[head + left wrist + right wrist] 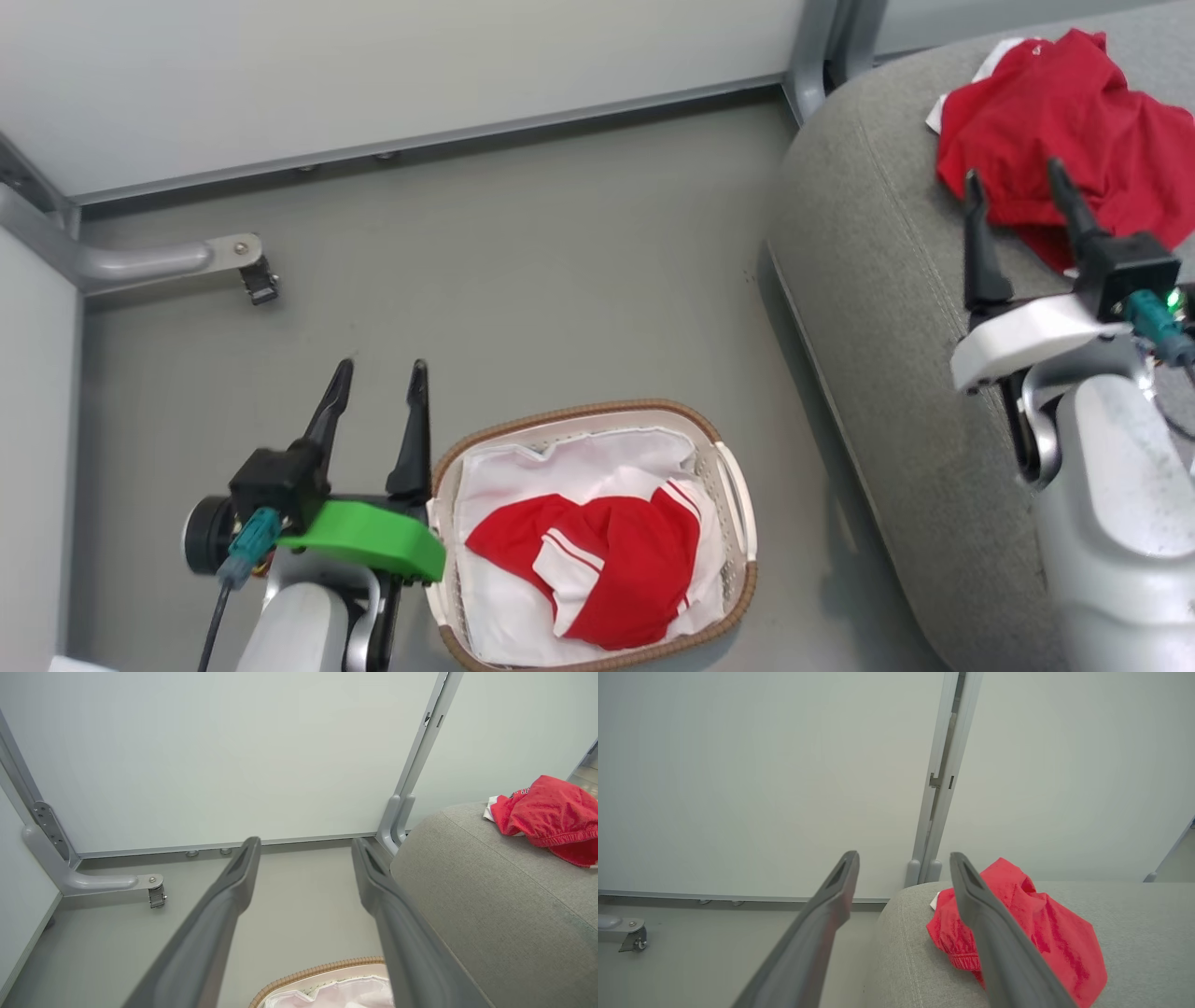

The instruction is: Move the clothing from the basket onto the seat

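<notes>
One bright red soft sports garment with white stripes (pixel 607 560) lies bunched in the small oval cream-white plastic basket with brown woven rim (pixel 569 413). It sits on the plain white cloth liner (pixel 569 462), toward the basket's near part. A second bright red crumpled garment (pixel 1064 112) is already out. It lies well right of the basket and farther off, on the large light grey upholstered seat (pixel 878 280). The basket stands on the grey floor (pixel 560 280), apart from the seat.

Left gripper (pixel 381 366): just beside the basket's left rim, outside it. Fingers spread, holding nothing, pointing past the basket and not into it.

Right gripper (pixel 1013 173): far right of the basket, over the seat by the second garment. Fingers parted, empty. Cannot tell if they touch the cloth.

Handling, as a judgement: the fabric looks thin, light and limp, so it will likely drape and trail when lifted. It is probably not fragile and not slippery.
- Best hold is probably a raised fold in the middle of the red heap, pinched deep enough to catch several layers.
- Risk: the liner is loose cloth right beneath and the white trim looks much like it. A low pinch could catch the liner and drag the light basket.
- Keep the grip on red, and lift high enough for hanging ends to clear the rim.
</notes>
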Motion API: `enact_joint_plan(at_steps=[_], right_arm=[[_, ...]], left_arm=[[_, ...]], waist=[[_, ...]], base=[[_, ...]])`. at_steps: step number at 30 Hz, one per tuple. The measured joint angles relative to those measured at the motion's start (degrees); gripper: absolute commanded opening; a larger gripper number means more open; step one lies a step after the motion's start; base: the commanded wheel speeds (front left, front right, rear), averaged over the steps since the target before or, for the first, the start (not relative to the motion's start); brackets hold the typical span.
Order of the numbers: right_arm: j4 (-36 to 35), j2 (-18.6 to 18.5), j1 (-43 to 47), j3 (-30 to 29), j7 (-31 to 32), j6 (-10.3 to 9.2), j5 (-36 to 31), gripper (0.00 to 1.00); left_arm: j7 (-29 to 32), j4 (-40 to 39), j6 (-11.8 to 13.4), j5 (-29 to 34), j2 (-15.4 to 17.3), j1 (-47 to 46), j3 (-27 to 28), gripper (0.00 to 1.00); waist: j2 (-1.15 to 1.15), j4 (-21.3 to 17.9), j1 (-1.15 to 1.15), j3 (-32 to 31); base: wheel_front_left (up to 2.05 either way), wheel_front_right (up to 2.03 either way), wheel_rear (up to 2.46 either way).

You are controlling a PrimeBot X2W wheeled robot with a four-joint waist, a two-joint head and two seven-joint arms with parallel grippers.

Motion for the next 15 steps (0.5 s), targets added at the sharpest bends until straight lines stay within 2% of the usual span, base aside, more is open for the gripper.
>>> enact_joint_plan(at_steps=[5,15], right_arm=[[-4.1,3.1,6.0,0.7,0.0,0.00,2.2,1.00],[-6.8,3.7,17.5,5.2,0.0,0.00,6.9,1.00]], left_arm=[[0.0,-1.7,0.2,0.9,-0.5,5.1,4.9,1.00],[0.0,-3.3,0.7,-0.2,-0.8,12.1,7.3,1.00]], waist=[[0.00,2.1,0.00,-2.2],[0.00,3.7,0.00,-4.8]], base=[[0.00,0.00,0.00],[0.00,0.00,0.00]])
